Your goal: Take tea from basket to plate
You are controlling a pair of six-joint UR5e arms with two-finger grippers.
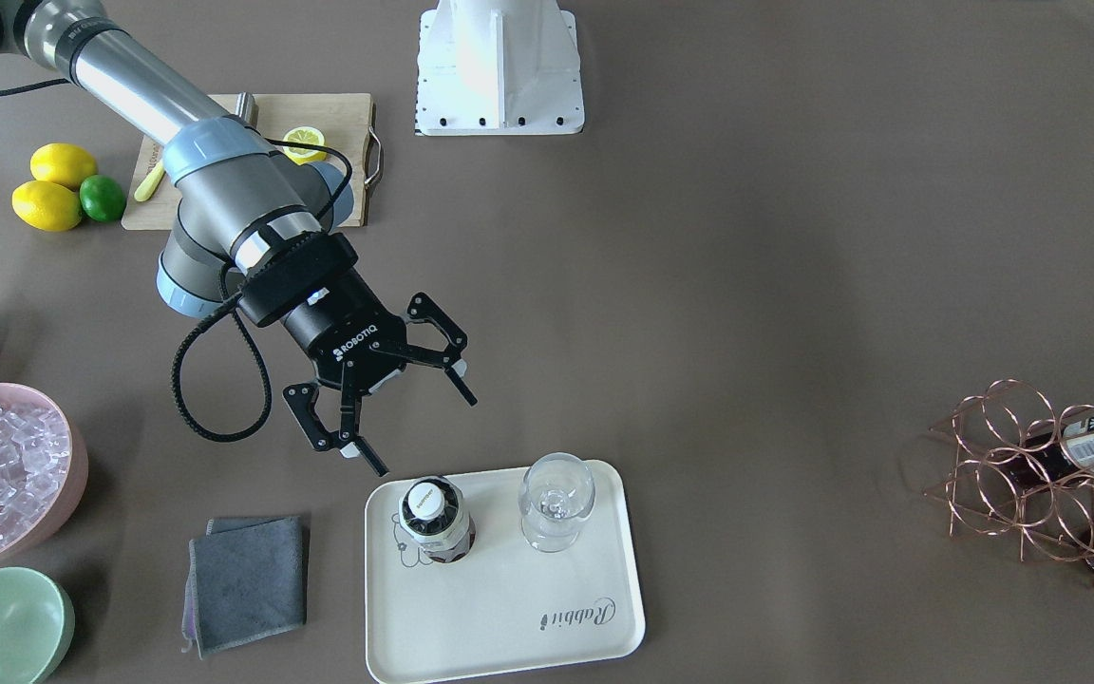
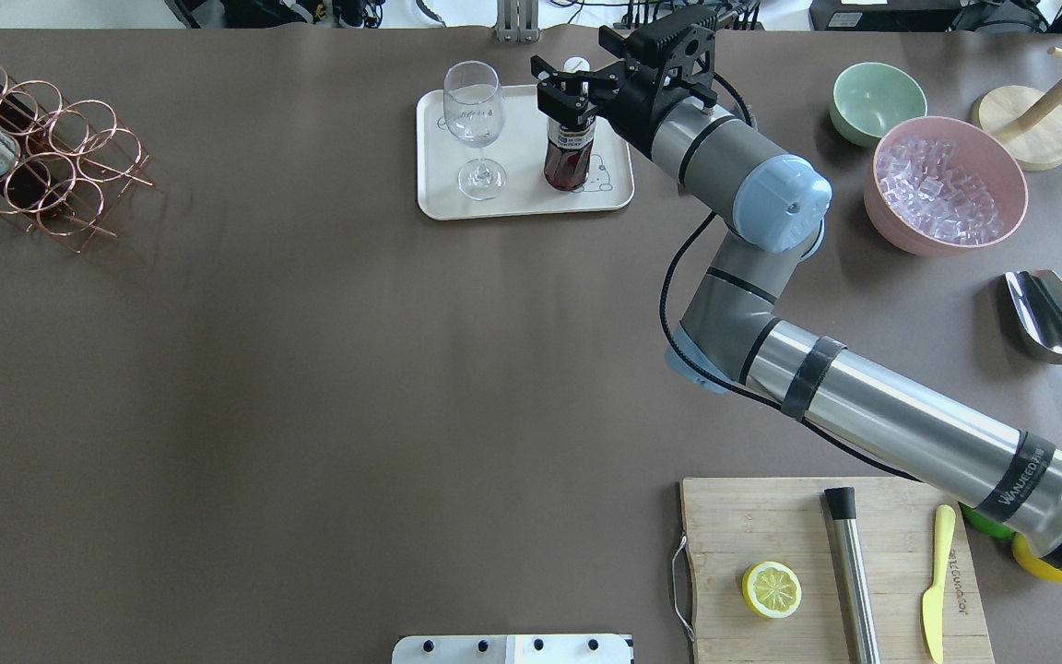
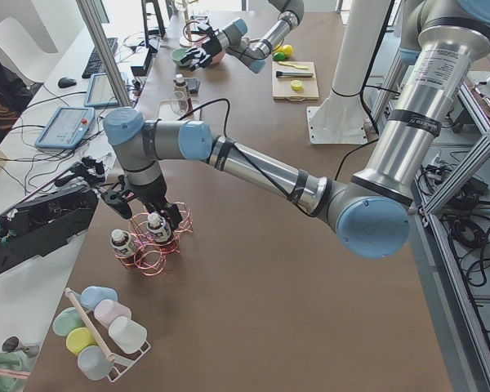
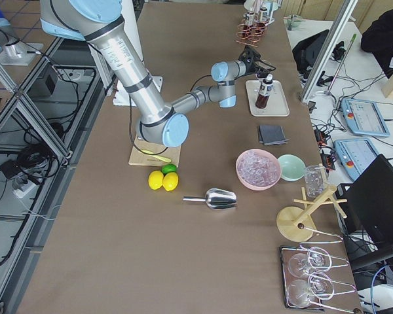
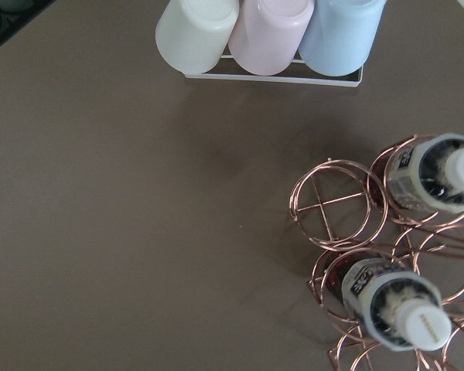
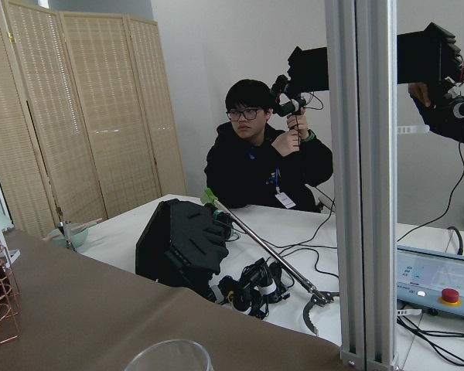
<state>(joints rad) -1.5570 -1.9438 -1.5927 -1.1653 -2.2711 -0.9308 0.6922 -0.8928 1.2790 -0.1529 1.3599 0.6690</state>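
- Exterior front-facing view: the tea bottle (image 1: 433, 518) was seen upright on the plate (image 1: 509, 608), just beside the right gripper (image 1: 425, 435), which was spread open.
- The left gripper (image 3: 147, 211), held over the basket (image 1: 1012, 475), was open.
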